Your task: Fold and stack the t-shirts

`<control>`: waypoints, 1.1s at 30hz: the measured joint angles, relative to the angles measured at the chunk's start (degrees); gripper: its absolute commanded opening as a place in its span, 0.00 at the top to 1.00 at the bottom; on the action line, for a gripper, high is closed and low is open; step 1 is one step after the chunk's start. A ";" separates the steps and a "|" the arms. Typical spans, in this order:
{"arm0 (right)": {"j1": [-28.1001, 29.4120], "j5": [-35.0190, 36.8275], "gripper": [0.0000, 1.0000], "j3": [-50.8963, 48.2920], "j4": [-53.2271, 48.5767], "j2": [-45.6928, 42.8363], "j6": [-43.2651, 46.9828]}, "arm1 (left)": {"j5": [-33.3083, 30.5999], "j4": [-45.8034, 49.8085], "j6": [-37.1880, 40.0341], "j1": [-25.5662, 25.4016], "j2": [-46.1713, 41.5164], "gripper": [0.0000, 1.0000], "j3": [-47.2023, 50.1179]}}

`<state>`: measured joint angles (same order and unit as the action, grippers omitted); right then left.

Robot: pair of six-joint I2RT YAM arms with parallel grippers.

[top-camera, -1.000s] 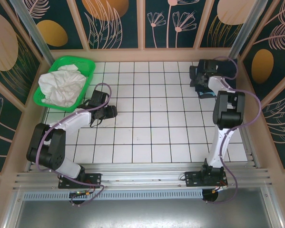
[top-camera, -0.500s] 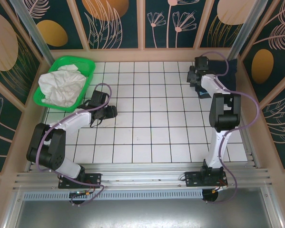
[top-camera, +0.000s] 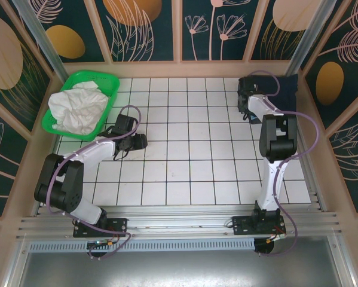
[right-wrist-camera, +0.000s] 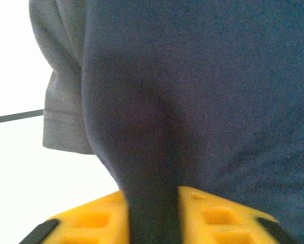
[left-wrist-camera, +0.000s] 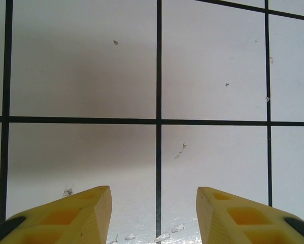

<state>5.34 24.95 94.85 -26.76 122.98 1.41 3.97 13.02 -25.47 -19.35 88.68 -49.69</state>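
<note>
Right tool, top view: the right tool (top-camera: 248, 89) is at the far right corner of the bench (top-camera: 184, 173), up against the dark cloth; its jaw state cannot be told from here.
Left tool, top view: the left tool (top-camera: 139, 142) is low over bare squares on the left half of the bench, well apart from any cloth.
Navy t-shirt, top view: the navy t-shirt (top-camera: 287, 89) lies bunched in the far right corner, just beside the right tool.
Basket, top view: the green basket (top-camera: 95, 75) stands at the far left corner with pale cloth (top-camera: 77, 110) heaped inside it.
Left tool, left wrist view: the left tool (left-wrist-camera: 154, 203) has its yellow fingers (left-wrist-camera: 86, 213) standing apart, with nothing between them and the white, black-lined bench (left-wrist-camera: 212, 61) below.
Right tool, right wrist view: the right tool (right-wrist-camera: 152, 206) has its yellow fingers (right-wrist-camera: 96, 218) drawn close and clamped on a fold of the navy t-shirt (right-wrist-camera: 217, 76).
Grey t-shirt, right wrist view: the grey t-shirt (right-wrist-camera: 60, 117) touches the navy one on its left, its hem lying on the bench (right-wrist-camera: 20, 178).
</note>
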 measured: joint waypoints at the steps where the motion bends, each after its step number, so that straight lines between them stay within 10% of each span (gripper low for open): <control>1: 0.02 0.24 0.86 0.00 -0.13 0.00 0.09 | 0.00 0.00 0.00 0.00 0.04 0.53 0.00; 18: -3.02 -5.70 0.99 -12.50 1.29 -11.54 4.07 | 0.00 -0.46 0.46 0.00 1.68 0.53 -0.02; 24: -2.10 -6.36 0.60 -11.85 -1.01 -11.04 1.92 | -0.02 -0.66 0.79 0.00 1.99 0.53 -0.02; 33: 2.95 -1.55 0.49 4.90 -2.34 -7.61 -3.61 | 0.00 -0.83 1.07 0.00 3.32 0.52 -0.02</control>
<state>8.29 23.40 99.74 -29.10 115.37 -2.20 3.97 12.19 -24.40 -19.35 92.01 -49.71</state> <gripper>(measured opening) 0.512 0.470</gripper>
